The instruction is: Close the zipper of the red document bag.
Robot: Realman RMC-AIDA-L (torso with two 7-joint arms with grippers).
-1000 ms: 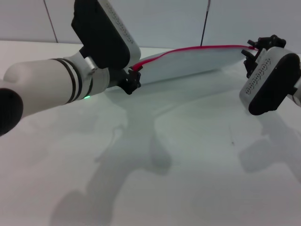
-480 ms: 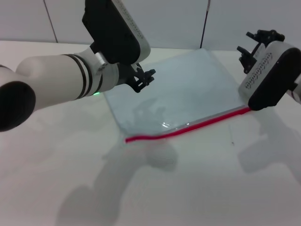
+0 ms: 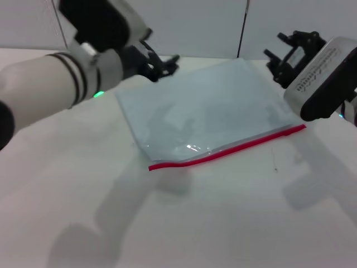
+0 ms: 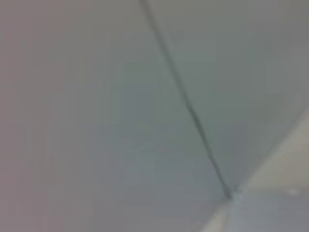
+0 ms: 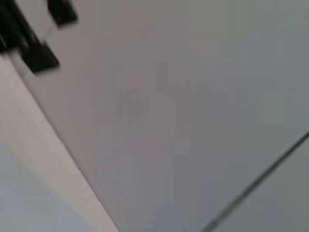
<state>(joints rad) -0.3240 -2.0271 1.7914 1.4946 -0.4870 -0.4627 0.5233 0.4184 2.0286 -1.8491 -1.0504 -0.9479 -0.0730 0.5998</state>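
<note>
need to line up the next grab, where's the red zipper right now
In the head view the zipper runs along the bag's near edge, flat on the table, its right end just below the right gripper.

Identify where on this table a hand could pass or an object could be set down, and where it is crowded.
Free: the wide bare table in front of the bag's red zipper, plus the strip left of the bag. Crowded: the far corners, where the left end effector and right end effector hover over the bag's back edge.
</note>
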